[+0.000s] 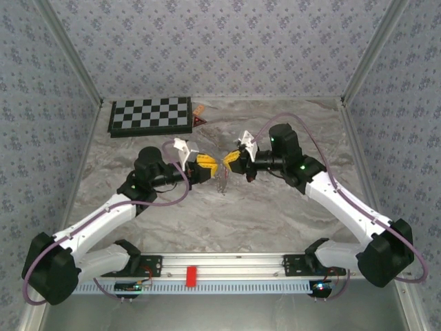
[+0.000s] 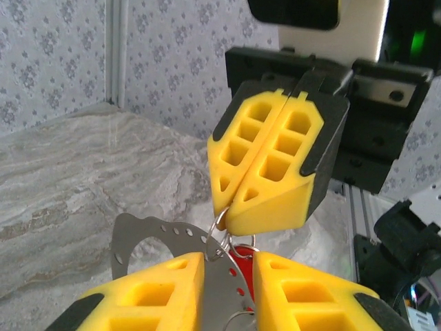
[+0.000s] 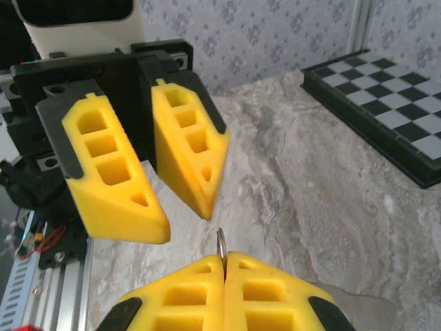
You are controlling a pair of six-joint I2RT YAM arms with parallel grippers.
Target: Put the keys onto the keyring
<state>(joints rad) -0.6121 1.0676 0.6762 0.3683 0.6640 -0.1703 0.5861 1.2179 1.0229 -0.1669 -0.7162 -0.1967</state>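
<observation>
Off the near corner of the checkerboard [image 1: 150,114] on the right arm's side, above the marbled table [image 1: 275,221], the two grippers meet tip to tip. The right gripper [image 3: 224,265] is clamped flat on the keyring [image 3: 221,241], a thin wire loop whose edge pokes up out of the seam between its pads. The left gripper [image 2: 229,261] is slack, its fingers parted (the right wrist view makes the gap plain), so it grips nothing. From the left wrist, a silvery perforated plate [image 2: 185,243] hangs in that gap, with the red head of the key [image 2: 242,279] behind it. Both seem to dangle from the ring, though I cannot tell whether the key is fully threaded. From above, the bunch shows as a pale dangle under the fingertips, a little farther from the checkerboard than they are.

The step in hand looks to be releasing a key judged to be on the ring. To do it well, the left fingers should open wide enough to clear both faces of the plate. They should then draw straight back along their own arm's line, with no sideways drift that could snag the plate or tug the loop. The right gripper should hold firm and level meanwhile: its bite on the wire is narrow, and a twist could let the ring slip.
</observation>
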